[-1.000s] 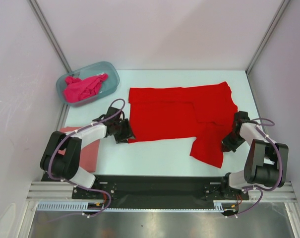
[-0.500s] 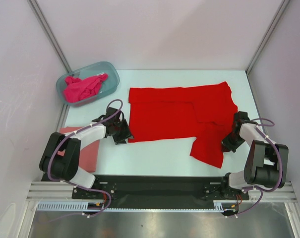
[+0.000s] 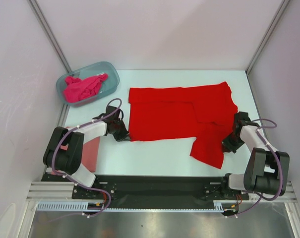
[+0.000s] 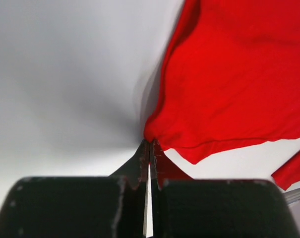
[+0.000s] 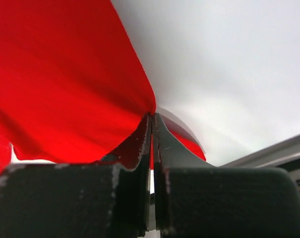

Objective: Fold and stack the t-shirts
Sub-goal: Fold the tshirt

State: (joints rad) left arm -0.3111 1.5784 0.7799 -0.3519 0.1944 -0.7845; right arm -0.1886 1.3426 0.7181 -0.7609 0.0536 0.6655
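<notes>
Here's the red t-shirt (image 3: 164, 116), spread flat across the middle of the table (image 3: 154, 156). Its far edge runs straight from side to side, and one flap pokes out toward the near right. The left gripper (image 4: 150, 145) is down low at the shirt's near-left corner. Its jaws are pressed tight together with a pinch of red hem caught between the tips, and the cloth puckers up right where they bite. Over on the other side, the right gripper (image 5: 152, 118) is down at the shirt's right edge, just above that near flap. It's clamped just as narrow, with red fabric squeezed between its fingers and fanning away to the left. So both arms have hold of the same shirt, one at each side.

Off at the far left sits the tub (image 3: 109, 74), with the magenta t-shirt (image 3: 83, 88) crumpled inside it. At the near left, the salmon-pink t-shirt (image 3: 92, 151) lies flat on the table, partly hidden under the left arm.
</notes>
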